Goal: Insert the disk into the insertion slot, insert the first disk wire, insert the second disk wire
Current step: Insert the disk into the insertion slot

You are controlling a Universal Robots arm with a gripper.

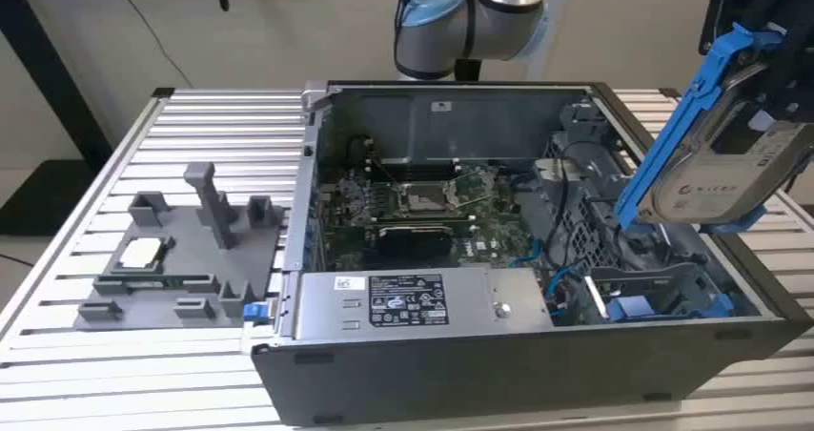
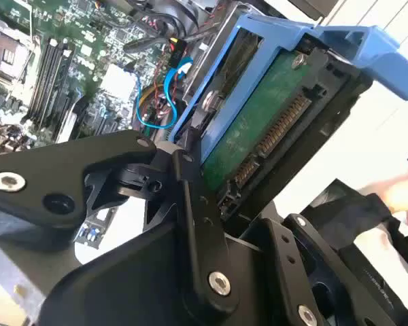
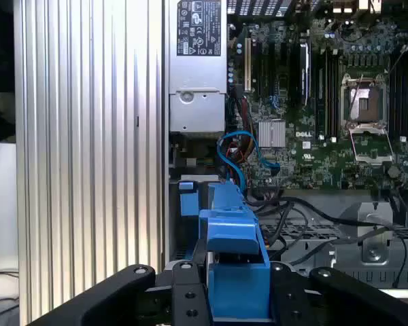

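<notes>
The disk (image 1: pixel 722 169), silver-grey with a white label in a bright blue carrier frame, hangs tilted above the PC case's edge on the exterior view's right. My gripper (image 3: pixel 238 295) is shut on the disk's carrier. Its black fingers (image 2: pixel 190 173) clamp the frame, and the disk's green underside (image 2: pixel 258 129) shows beside them. The insertion slot (image 1: pixel 651 286), a grey sheet-metal bay with a blue part inside, lies below the disk in the case's near corner on that side. A looped blue disk wire (image 3: pixel 234 153) and a bundle of red and black wires rest beside the bay.
The open case holds a motherboard (image 1: pixel 407 207) and a grey power-supply box (image 1: pixel 420 302) with a sticker. A grey fixture (image 1: pixel 178 259) with small parts sits on the slatted metal table (image 1: pixel 128 374). What looks like a hand (image 2: pixel 402 193) is near the gripper.
</notes>
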